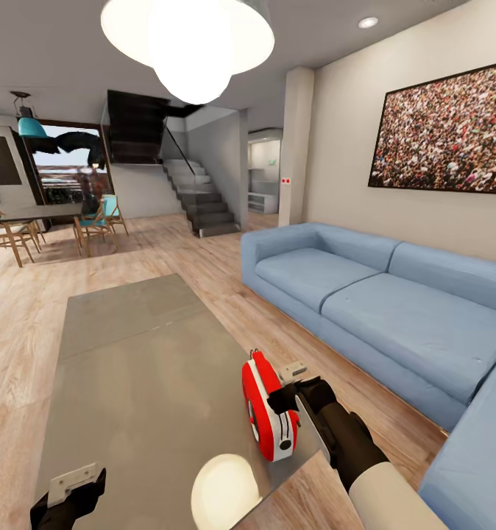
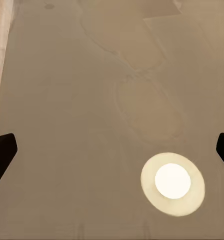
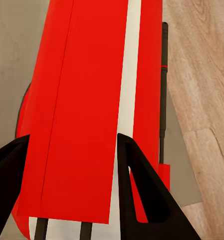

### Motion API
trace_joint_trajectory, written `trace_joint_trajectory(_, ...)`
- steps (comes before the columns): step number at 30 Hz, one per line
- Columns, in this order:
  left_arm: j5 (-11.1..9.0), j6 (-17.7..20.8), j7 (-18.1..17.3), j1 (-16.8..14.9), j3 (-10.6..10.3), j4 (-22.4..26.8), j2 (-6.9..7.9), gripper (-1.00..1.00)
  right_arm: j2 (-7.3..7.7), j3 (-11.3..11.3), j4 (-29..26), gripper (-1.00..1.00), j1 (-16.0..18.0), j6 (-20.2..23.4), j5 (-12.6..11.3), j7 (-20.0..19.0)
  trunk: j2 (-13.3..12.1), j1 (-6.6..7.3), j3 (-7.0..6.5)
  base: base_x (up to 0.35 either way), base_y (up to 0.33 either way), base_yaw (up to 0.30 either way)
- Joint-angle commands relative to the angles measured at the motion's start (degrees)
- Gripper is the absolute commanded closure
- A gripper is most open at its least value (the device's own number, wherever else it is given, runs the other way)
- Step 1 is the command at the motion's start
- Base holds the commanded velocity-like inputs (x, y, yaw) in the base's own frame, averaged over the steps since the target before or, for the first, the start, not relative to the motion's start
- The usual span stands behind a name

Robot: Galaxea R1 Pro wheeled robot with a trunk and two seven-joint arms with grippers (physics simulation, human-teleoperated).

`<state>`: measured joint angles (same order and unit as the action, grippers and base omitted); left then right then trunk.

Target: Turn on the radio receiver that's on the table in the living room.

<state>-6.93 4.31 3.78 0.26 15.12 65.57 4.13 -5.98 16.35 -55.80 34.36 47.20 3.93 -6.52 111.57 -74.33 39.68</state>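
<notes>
1 red radio receiver (image 1: 268, 409) stands at the counter's (image 1: 141, 353) near right edge, right end effector (image 1: 291, 397) clenched around it; left end effector (image 1: 71, 492) hovers released.

My right arm (image 1: 366, 460) wears a smooth white sleeve that gives way to a rounded, dark charcoal wrist, glossy enough to catch a soft highlight. My right gripper (image 1: 288, 400) is black, with a small pale grey bracket on top. Close up, its fingers (image 3: 136, 192) are flat black wedges, one cut through with a triangular opening. My left gripper (image 1: 70, 495) is black too, topped by a light grey plate with small screw holes. Its fingertips (image 2: 1, 150) are plain matte black.
</notes>
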Motion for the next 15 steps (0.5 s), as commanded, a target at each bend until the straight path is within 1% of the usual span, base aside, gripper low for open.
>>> trace_joint_trajectory(1, 0.0, 0.0, 0.0, 0.0, 0.0, 0.0, 0.0, -1.0, 0.01, 0.0, 0.0, 1.0, 0.0, 0.0, 0.0, 0.0, -0.4, 0.23, -0.19, 0.0, 0.0, 0.0)
trace_joint_trajectory(15, 0.2, 0.1, 0.1, 0.0, 0.0, 0.0, 0.17, -1.0, 0.0, -0.3, 0.0, 1.0, 0.0, -0.1, 0.0, 0.0, -6.0, 3.3, -2.7, 0.0, 0.0, 0.0)
